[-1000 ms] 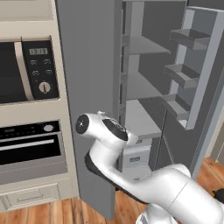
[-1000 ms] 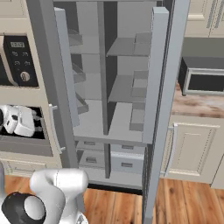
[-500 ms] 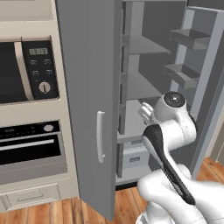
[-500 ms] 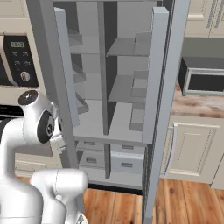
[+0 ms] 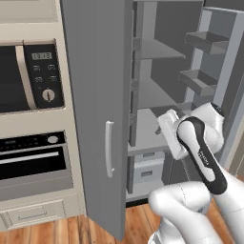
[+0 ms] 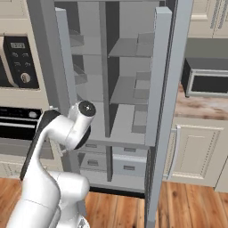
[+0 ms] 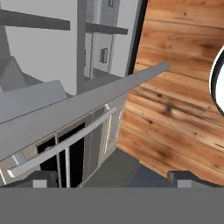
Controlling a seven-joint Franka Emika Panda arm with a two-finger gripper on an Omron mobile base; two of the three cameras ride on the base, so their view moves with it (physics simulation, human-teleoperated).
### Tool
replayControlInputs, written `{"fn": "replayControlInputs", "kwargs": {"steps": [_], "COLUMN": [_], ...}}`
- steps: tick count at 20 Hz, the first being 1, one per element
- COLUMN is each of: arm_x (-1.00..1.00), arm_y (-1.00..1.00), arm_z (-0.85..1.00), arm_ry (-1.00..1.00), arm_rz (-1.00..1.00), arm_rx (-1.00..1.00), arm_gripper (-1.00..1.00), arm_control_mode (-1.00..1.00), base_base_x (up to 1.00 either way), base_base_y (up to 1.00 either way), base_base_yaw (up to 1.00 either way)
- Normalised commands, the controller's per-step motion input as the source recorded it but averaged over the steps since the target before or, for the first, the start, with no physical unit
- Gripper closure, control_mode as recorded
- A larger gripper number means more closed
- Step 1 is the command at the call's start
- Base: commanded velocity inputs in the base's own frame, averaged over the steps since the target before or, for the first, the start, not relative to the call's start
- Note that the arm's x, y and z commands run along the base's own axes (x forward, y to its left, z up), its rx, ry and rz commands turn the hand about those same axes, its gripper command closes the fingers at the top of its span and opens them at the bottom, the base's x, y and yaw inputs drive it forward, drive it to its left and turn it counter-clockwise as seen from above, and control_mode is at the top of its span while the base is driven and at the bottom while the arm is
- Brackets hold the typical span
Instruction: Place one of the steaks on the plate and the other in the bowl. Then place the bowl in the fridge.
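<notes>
The tall grey fridge [image 5: 95, 95] stands with both doors swung wide, its grey shelves [image 6: 127, 91] bare and its door bins [image 5: 202, 81] on both doors. A slim pale handle [image 5: 109, 148] runs down the left door. My arm's hand [image 5: 167, 127] hangs in front of the lower shelf, inside the opening. In the hand view my gripper [image 7: 116, 177] is open, fingertips [image 7: 43, 177] wide apart with nothing between them, looking along the door edge and its handle [image 7: 65, 142] toward the floor. The steaks, plate and bowl are out of view.
A cream-framed built-in oven [image 5: 33, 159] and microwave [image 5: 28, 78] stand left of the fridge. Grey drawers [image 6: 129, 164] sit at the fridge's bottom. To the right are a counter with a small microwave [image 6: 207, 82], cream cabinets [image 6: 196, 153] and wooden floor [image 7: 175, 109].
My arm has swung from in front of the oven, past the left door, to the open fridge. Over the last half second the hand has dropped lower. The base has not moved.
</notes>
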Motion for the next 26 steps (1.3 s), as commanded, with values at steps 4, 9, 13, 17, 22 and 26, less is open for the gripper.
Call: {"fn": "replayControlInputs", "kwargs": {"steps": [4, 9, 13, 17, 22, 26], "arm_x": [0.65, 0.44, 0.34, 0.37, 0.47, 0.51], "arm_y": [0.04, 0.32, 0.0, -0.12, 0.03, 0.03], "arm_z": [-0.13, -0.23, -0.3, -0.33, -0.48, -0.35], "arm_ry": [0.3, 0.0, 0.0, 0.0, 0.0, 0.0], "arm_rz": [0.05, 0.0, 0.0, 0.0, 0.01, 0.02], "arm_rx": [0.14, 0.03, 0.02, 0.06, 0.07, 0.05], "arm_gripper": [-1.0, -1.0, -1.0, -1.0, -1.0, -1.0], "arm_control_mode": [-1.0, -1.0, -1.0, -1.0, -1.0, -1.0], "base_base_x": [0.0, 0.0, 0.0, 0.0, 0.0, 0.0], "base_base_y": [0.0, 0.0, 0.0, 0.0, 0.0, 0.0], "base_base_yaw": [0.0, 0.0, 0.0, 0.0, 0.0, 0.0]}}
